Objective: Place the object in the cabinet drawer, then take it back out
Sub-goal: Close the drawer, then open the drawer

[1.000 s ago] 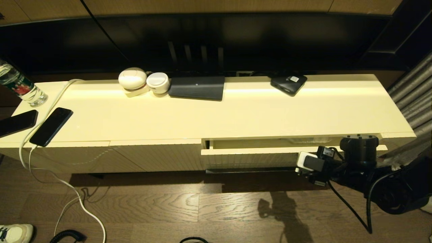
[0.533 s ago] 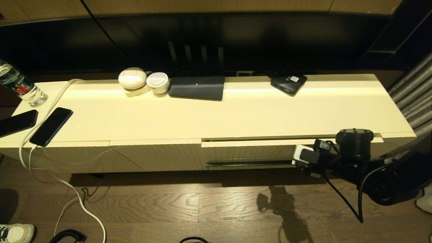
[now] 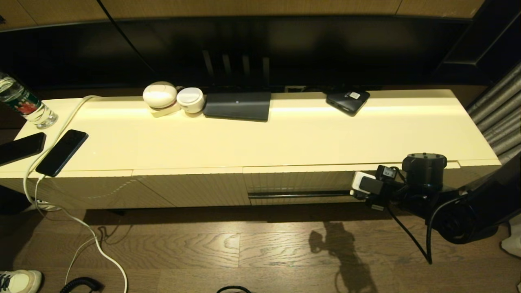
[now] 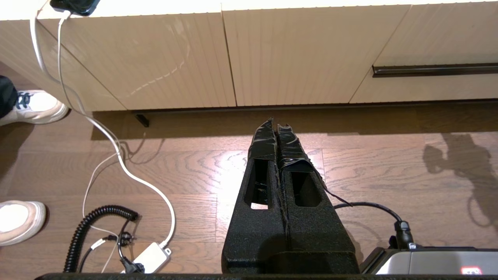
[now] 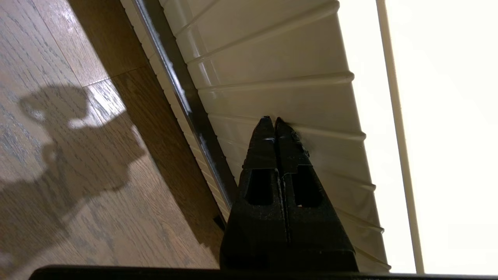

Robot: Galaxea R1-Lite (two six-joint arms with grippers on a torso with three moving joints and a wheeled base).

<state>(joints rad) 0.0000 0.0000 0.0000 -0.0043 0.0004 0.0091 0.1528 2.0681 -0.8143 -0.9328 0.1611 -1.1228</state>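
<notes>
Head view: the drawer [image 3: 299, 185] sits flush with the cabinet front, its dark handle slot running along its lower part. The right gripper [image 3: 355, 188] is near the middle of the drawer front, the arm reaching in from the right. The small clear bottle is not visible anywhere. On the bench [image 3: 285, 138] stand a labelled bottle [image 3: 25, 106] at the far left, two phones [image 3: 62, 152] with a white cable, two white round cases [image 3: 159, 94], a dark flat box [image 3: 238, 106] and a black device [image 3: 348, 101].

Left wrist view: the left gripper [image 4: 277, 128] hangs over the wood floor [image 4: 194, 171] in front of the cabinet, jaws together, holding nothing.

Right wrist view: the right gripper's tips [image 5: 271, 120] touch the ribbed drawer front beside the handle slot, jaws together.
</notes>
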